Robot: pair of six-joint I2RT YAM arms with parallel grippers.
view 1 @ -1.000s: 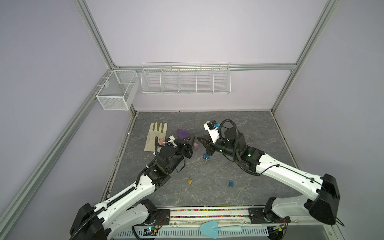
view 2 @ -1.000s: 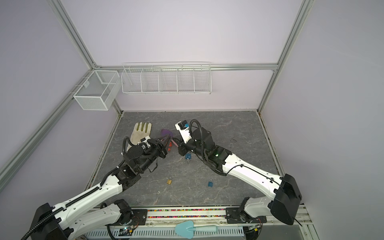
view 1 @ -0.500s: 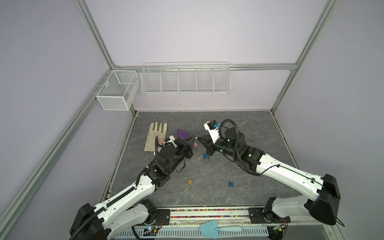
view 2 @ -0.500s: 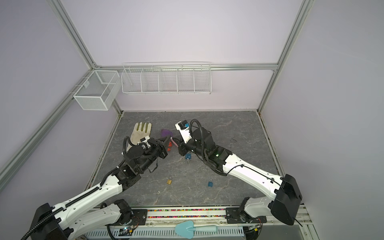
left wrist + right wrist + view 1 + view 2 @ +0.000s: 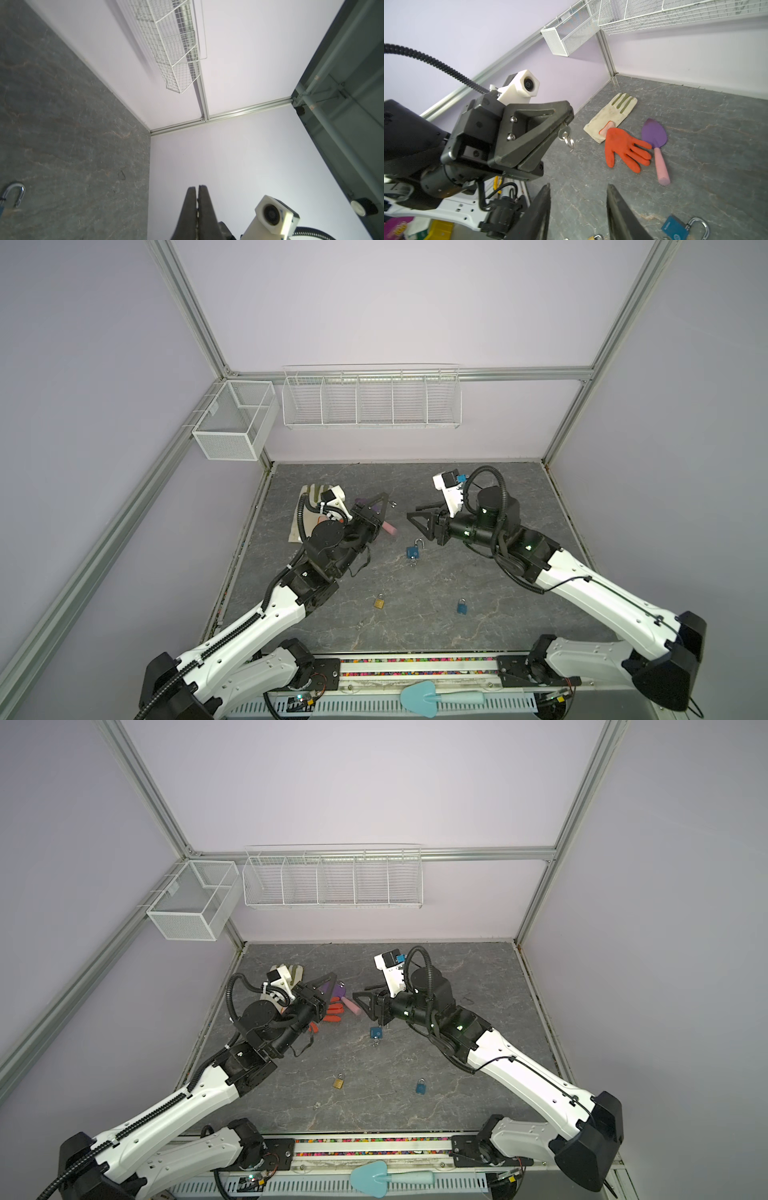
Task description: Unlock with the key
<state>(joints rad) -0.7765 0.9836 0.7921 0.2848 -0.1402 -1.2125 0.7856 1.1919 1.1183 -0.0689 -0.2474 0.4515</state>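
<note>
We open on the grey tabletop (image 5: 424,630), both arms reaching toward its middle. The left gripper (image 5: 568,119) has its jaws pressed together on the key (image 5: 564,133), ring dangling, clear of the surface. The right gripper (image 5: 578,187) faces it, jaws apart. Toward 10 o'clock on the tabletop in both top views lie a beige glove (image 5: 610,116), an orange glove (image 5: 623,145) and a purple trowel (image 5: 654,135). The blue padlock (image 5: 412,552), shackle swung open, lies at 6 o'clock from the right jaws. The key hangs at its 11 o'clock.
</note>
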